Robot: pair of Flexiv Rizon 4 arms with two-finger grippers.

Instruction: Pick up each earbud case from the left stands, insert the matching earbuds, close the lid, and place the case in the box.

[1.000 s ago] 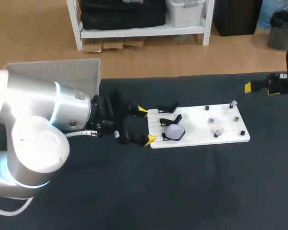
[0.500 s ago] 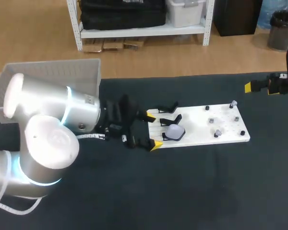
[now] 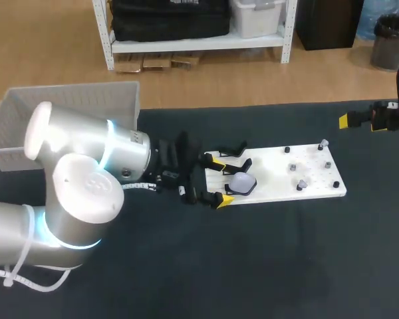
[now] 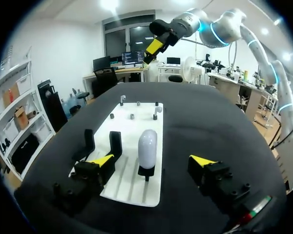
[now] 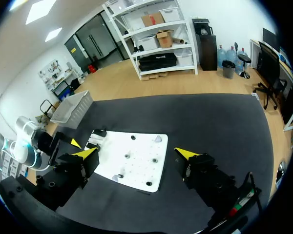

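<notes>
A pale lavender earbud case (image 3: 241,181) rests on the nearest black stand at the left end of the white board (image 3: 276,163). Two more black stands (image 3: 234,150) behind it hold nothing. My left gripper (image 3: 219,179) is open at the board's left edge. In the left wrist view the case (image 4: 147,145) stands just ahead, between the spread fingers of the left gripper (image 4: 153,162), which do not touch it. Small earbuds (image 3: 301,185) lie among pegs on the board's right half. My right gripper (image 5: 136,153) hangs open high above the table's far right (image 3: 349,121), holding nothing.
A grey slatted box (image 3: 73,109) stands at the table's back left, behind my left arm. Several short dark pegs (image 3: 292,167) stick up from the board's right half. The dark tabletop (image 3: 253,266) stretches in front of the board.
My left arm has swung right toward the board, bringing its open gripper up to the stand with the case. The right arm has not moved.
</notes>
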